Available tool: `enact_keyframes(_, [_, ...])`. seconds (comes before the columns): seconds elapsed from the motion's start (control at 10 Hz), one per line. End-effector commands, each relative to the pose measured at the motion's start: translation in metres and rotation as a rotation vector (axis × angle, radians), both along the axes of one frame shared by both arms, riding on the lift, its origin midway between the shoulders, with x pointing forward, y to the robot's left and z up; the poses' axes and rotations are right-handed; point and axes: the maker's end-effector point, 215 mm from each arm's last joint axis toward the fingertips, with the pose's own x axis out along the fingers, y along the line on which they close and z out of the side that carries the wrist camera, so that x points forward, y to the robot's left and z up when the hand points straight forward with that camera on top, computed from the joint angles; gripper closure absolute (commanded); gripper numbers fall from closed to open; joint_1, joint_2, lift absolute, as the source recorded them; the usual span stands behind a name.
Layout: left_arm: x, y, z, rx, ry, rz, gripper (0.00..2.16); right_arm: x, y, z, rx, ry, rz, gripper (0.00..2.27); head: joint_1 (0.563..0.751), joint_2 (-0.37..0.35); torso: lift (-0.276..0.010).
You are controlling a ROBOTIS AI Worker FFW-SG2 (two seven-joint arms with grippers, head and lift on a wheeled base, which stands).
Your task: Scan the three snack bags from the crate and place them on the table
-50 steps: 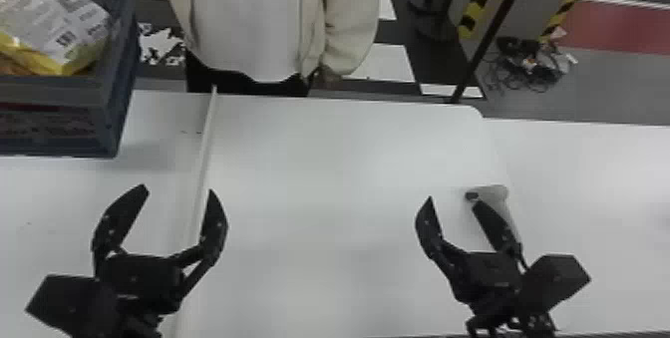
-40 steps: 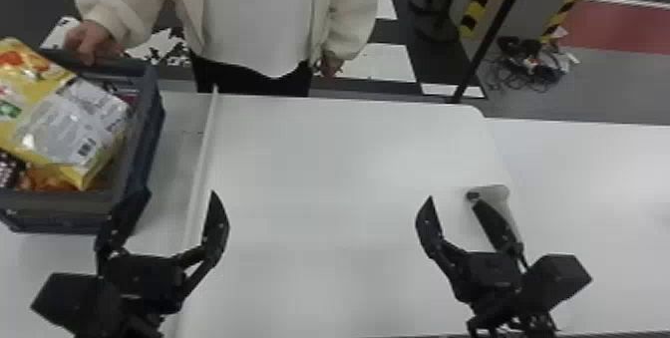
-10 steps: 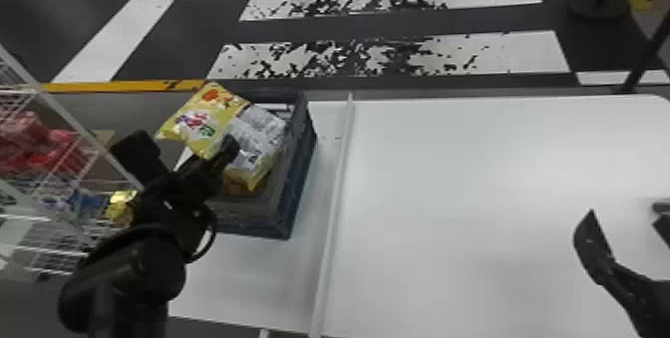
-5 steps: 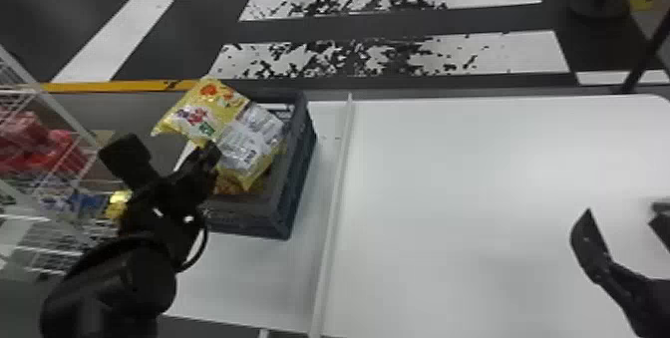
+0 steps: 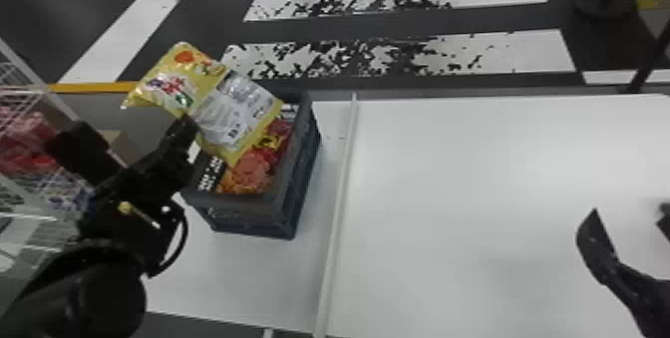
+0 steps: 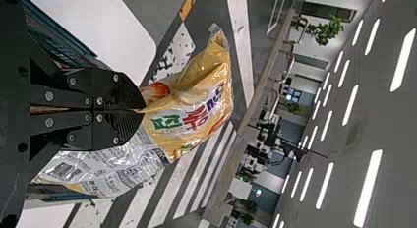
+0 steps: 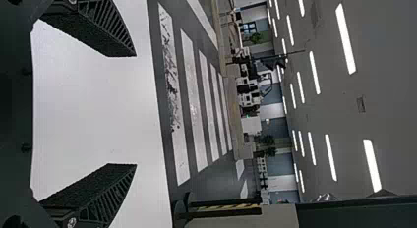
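Inside crate (image 5: pixel 244 202), red-and-orange packaging (image 5: pixel 252 168) partly hidden by yellow snack bag (image 5: pixel 227 107).

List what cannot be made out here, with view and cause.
Head view: floor of the blue-grey plastic crate, under its contents.
Head view: the crate's far left corner, behind the yellow-and-silver snack bag.
Head view: one finger of the black right gripper, partly cut by the right edge.
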Motion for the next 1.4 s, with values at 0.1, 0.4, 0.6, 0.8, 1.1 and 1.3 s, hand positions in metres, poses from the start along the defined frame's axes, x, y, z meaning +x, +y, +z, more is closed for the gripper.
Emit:
enact_keyframes(0.1, [-0.011,-0.038,0.023,-0.070,-0.015,-0.109,1.88,0.000,0.001,0.002,-0.001,-0.005,0.002,0.08,0.695,0.217,-0.062])
enact_keyframes(0.4, [-0.010,-0.128,0.026,-0.152,0.011,-0.327,1.88,-0.001,0.001,0.007,-0.001,-0.020,0.002,0.07,0.695,0.131,-0.062])
enact_keyframes(0.6, [-0.010,-0.208,0.017,-0.193,0.042,-0.514,1.88,0.000,0.001,0.015,0.000,-0.038,0.000,0.08,0.695,0.054,-0.062])
enact_keyframes(0.8, [-0.014,-0.282,0.003,-0.187,0.082,-0.680,1.88,0.000,0.001,0.016,0.003,-0.040,-0.002,0.08,0.695,-0.064,-0.062])
enact_keyframes(1.1, [-0.041,-0.378,-0.059,-0.215,0.246,-0.947,1.88,-0.002,0.000,0.016,0.002,-0.037,-0.008,0.09,0.695,-0.208,-0.062])
enact_keyframes(1.3, [-0.063,-0.415,-0.101,-0.177,0.341,-1.045,1.88,-0.003,-0.003,0.017,0.000,-0.039,-0.013,0.09,0.695,-0.295,-0.062])
